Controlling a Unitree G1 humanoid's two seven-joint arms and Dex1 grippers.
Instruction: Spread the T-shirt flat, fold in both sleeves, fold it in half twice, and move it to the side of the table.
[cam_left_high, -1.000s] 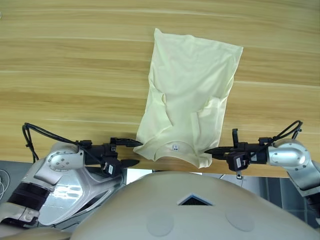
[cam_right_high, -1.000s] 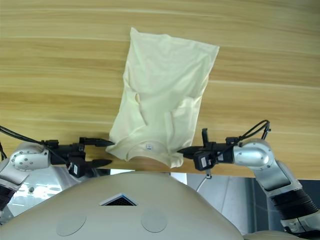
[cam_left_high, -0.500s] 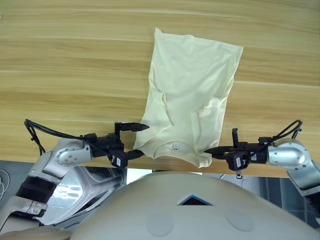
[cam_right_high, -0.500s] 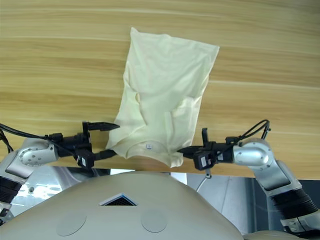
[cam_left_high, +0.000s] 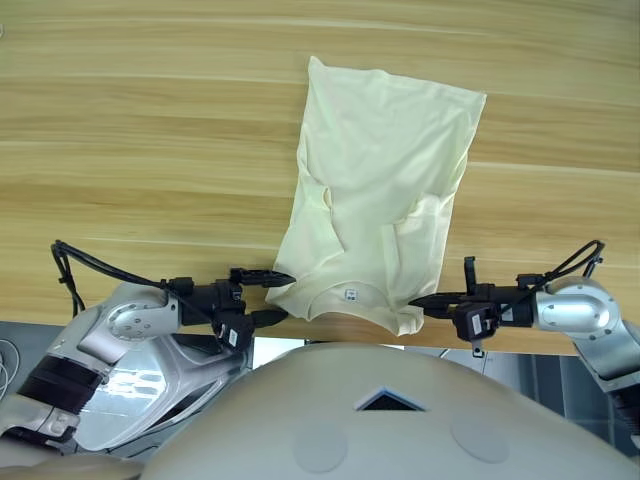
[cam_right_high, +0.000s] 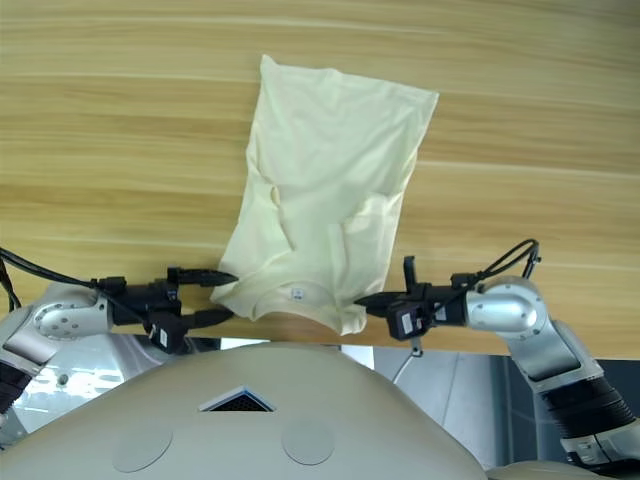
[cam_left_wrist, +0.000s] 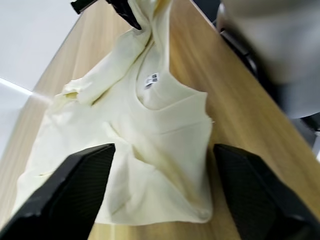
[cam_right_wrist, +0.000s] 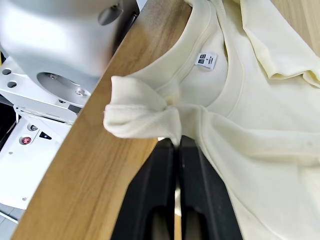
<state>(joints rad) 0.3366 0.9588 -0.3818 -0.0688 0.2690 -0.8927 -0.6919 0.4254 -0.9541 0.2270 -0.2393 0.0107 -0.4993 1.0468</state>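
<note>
right wrist view reveals the right gripper (cam_right_wrist: 176, 142) pinched tight on the t-shirt (cam_right_wrist: 260, 125) shoulder; left gripper (cam_left_high: 288, 296) gapes wide, empty.

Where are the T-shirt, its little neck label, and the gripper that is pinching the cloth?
T-shirt (cam_left_high: 385, 170): left eye view, on the middle of its body.
neck label (cam_left_high: 352, 293): left eye view, on the small tag inside the collar.
right gripper (cam_left_high: 420, 300): left eye view, between its closed fingertips.
</note>
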